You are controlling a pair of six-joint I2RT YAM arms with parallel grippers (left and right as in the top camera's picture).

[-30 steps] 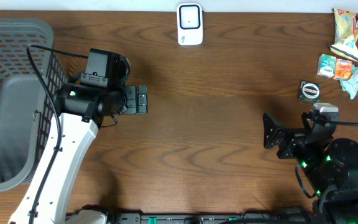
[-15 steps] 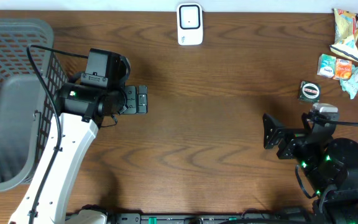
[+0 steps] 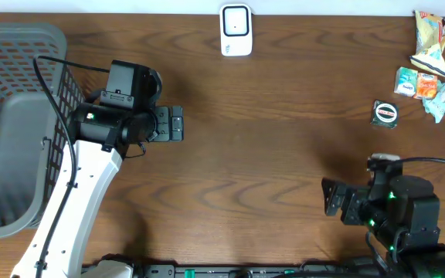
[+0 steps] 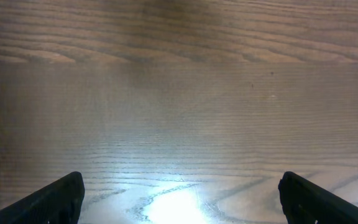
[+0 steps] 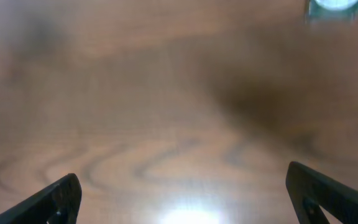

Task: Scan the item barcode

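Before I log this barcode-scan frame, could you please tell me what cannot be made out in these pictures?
Overhead: barcodes on the colourful foil snack packets, too small.
Overhead: label of the small square dark item, too small.
Overhead: grey plastic mesh basket, cut by the left edge, partly hidden by the white left arm.
Right wrist: blurred dark green object with a white label, cut by the top edge.

A dark brown wooden table [image 3: 284, 154] with a wavy grain filled the overhead view. At its left side stood a grey plastic basket [image 3: 22, 38] with lattice walls and a solid grey floor, partly cut off by the picture's left edge. In the left wrist view the wood carried a bright patch of glare near the bottom. The right wrist view showed the same wood, blurred.
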